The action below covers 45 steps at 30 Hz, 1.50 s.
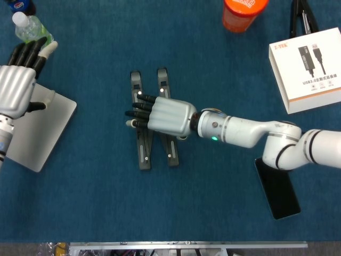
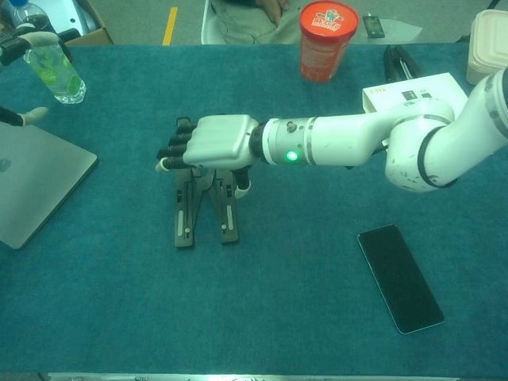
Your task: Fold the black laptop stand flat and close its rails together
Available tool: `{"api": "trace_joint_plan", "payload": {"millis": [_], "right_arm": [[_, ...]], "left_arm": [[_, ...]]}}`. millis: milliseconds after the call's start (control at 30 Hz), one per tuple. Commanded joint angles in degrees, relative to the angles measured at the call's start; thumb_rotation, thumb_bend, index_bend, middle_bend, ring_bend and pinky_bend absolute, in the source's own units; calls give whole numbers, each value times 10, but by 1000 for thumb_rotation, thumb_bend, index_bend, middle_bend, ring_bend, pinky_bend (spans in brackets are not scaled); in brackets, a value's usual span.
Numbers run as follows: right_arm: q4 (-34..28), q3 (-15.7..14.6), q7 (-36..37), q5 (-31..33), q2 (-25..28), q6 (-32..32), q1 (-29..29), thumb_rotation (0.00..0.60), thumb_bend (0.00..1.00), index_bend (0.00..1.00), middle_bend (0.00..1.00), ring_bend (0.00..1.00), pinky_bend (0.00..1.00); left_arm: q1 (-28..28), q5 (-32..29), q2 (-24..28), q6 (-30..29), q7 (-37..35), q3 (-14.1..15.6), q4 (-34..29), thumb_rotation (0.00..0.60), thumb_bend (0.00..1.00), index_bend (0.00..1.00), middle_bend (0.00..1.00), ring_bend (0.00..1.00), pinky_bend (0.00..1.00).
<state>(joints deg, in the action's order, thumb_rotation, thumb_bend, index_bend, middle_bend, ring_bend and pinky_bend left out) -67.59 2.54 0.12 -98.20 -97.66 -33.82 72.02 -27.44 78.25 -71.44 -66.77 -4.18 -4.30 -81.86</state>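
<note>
The black laptop stand (image 1: 144,152) lies flat on the blue cloth at the table's middle, its two rails a small gap apart and nearly parallel. My right hand (image 1: 162,116) lies across both rails and hides their middle. Its fingers (image 2: 171,148) curl down over the outer side of the left rail, and its thumb (image 2: 241,187) sits at the right rail, so it grips the stand (image 2: 184,218). My left hand (image 1: 16,85) is far off at the left edge above the laptop, fingers apart and holding nothing. The chest view shows only its fingertips (image 2: 24,117).
A silver laptop (image 1: 42,130) lies at the left, with a water bottle (image 1: 33,33) behind it. An orange cup (image 1: 242,13) stands at the back. A white box (image 1: 309,69) is at the right and a black phone (image 1: 279,186) at the front right.
</note>
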Motion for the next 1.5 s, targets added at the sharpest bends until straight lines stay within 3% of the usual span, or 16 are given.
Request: {"api": "trace_joint_plan", "payload": {"millis": [33,400,1000,1233,1500], "right_arm": [[5,-4,-8,0,-2,13,10,600,0,0,0,0,38],[39,-21,-25,1,-30,31,29,600,0,0,0,0,38],[74,-15,-33,32,-63,48,45,600,0,0,7,0,38],[79,-15,-23,39,-71,42,45,600,0,0,139,15,40],[83,-16,-17,46,-76,36,42,600,0,0,293,125,60]], "left_arm": [[4,-1,3,0,-7,-1,-2,600,317,0,0,0,0],[12,0,8,2,-30,-5,2,600,317,0,0,0,0],[19,3,6,6,-53,-11,15,600,317,0,0,0,0],[21,7,3,6,-59,-12,23,600,318,0,0,0,0],[22,10,-1,7,-62,-12,27,600,317,0,0,0,0]]}}
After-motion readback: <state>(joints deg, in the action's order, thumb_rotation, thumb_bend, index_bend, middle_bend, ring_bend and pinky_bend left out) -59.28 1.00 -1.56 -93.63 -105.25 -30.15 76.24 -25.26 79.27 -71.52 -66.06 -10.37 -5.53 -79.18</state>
